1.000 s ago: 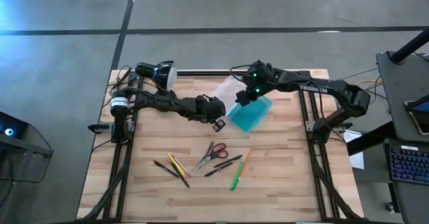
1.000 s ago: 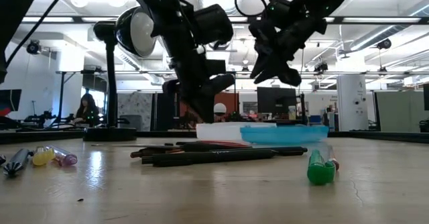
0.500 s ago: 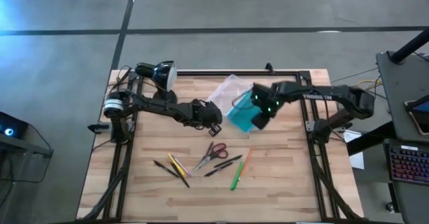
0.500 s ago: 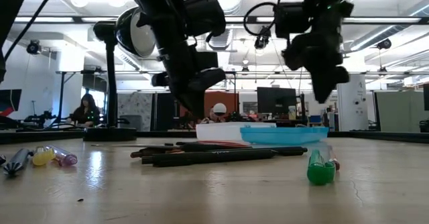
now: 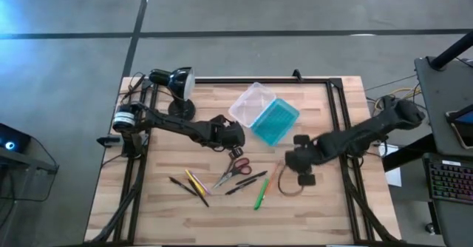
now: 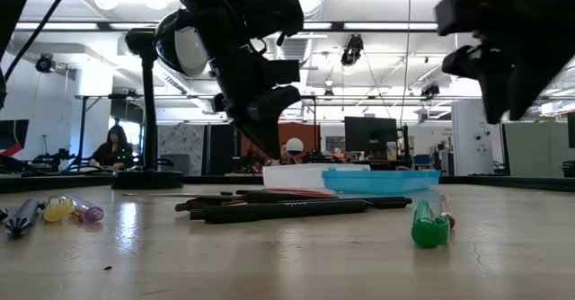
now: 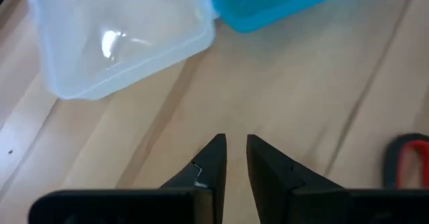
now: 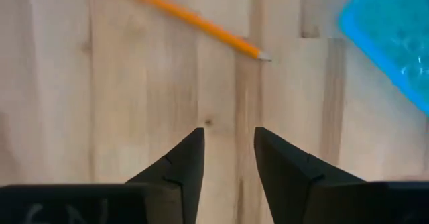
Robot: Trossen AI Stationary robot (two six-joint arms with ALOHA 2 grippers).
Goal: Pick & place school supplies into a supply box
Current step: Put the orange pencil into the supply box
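Observation:
The supply box lies open on the table's far middle, its clear half (image 5: 249,102) beside its teal half (image 5: 275,121). The red-handled scissors (image 5: 235,168), dark pens (image 5: 247,182), orange pencil (image 5: 271,176) and green marker (image 5: 261,194) lie flat nearer the front. A yellow pen, a purple pen and dark pens (image 5: 189,183) lie to their left. My left gripper (image 5: 236,137) hovers between box and scissors, open by a narrow gap (image 7: 234,142) and empty. My right gripper (image 5: 294,164) hovers just right of the orange pencil (image 8: 194,24), open (image 8: 228,133) and empty.
A black desk lamp (image 5: 177,84) stands at the table's far left corner. Black frame rails run along the table's left and right sides (image 5: 341,140). Bare wood lies at the near right (image 5: 318,210).
My right gripper has left the place above the box and swung toward the table's near edge and right, coming down beside the orange pencil. The box and the supplies have stayed where they were.

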